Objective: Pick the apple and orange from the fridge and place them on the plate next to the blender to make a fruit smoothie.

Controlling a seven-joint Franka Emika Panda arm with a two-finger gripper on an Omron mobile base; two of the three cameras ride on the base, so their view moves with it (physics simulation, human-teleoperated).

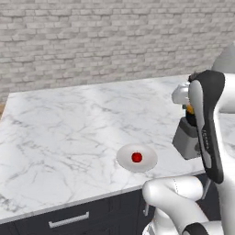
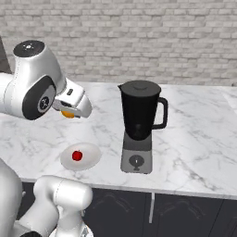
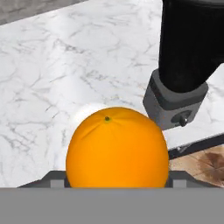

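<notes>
My gripper [image 2: 69, 113] is shut on the orange [image 3: 117, 148], a smooth bright ball held between the two fingertips [image 3: 56, 179] above the marble counter. The orange [image 2: 68, 114] hangs up and to the left of the plate [image 2: 92, 159], with a sliver of that white plate [image 3: 85, 111] showing just behind it. The red apple [image 1: 137, 157] rests near the middle of the plate [image 1: 124, 158]. The black blender [image 2: 138, 115] stands upright on its grey base just right of the plate. The fridge is out of view.
The marble counter [image 1: 64, 133] stretches wide to the left of the plate, backed by a grey brick wall [image 1: 92, 41]. Dark drawer cabinets with a silver handle [image 1: 69, 220] sit under the counter's front edge. My own arm [image 1: 209, 128] covers part of the blender in the left base view.
</notes>
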